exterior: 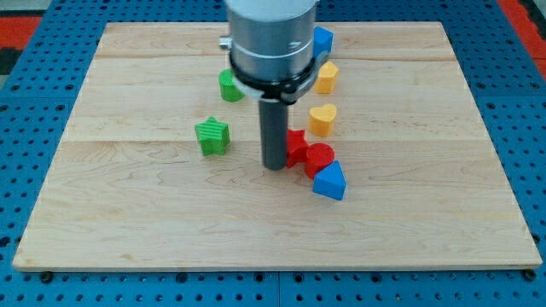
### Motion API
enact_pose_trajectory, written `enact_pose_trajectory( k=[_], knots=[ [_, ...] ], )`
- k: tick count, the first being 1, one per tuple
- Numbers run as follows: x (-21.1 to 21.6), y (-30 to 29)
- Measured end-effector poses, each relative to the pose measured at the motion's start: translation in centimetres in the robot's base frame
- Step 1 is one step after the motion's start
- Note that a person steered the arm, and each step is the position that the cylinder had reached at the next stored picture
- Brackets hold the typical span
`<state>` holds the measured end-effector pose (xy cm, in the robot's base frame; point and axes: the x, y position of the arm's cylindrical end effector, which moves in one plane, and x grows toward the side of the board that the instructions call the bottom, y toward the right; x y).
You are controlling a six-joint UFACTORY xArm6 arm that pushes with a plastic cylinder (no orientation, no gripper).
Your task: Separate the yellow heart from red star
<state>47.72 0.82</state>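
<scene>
The yellow heart (322,118) lies right of the board's middle. The red star (295,147) lies just below and to the left of it, partly hidden behind my rod; a narrow gap separates the two. My tip (275,165) rests on the board against the red star's left side. A red cylinder (320,159) touches the star's lower right. A blue triangular block (330,181) sits against the cylinder's lower right.
A yellow block (326,77) lies above the heart. A blue block (322,39) shows at the view's top beside the arm. A green star (212,136) and another green block (229,86) lie left of the rod. The wooden board (128,213) sits on a blue pegboard.
</scene>
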Motion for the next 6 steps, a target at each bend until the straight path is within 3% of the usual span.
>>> enact_pose_trajectory(
  k=[3,4,6],
  knots=[
    [-2.9,6.7],
    [-6.2,12.9],
    [-9.2,12.3]
  ],
)
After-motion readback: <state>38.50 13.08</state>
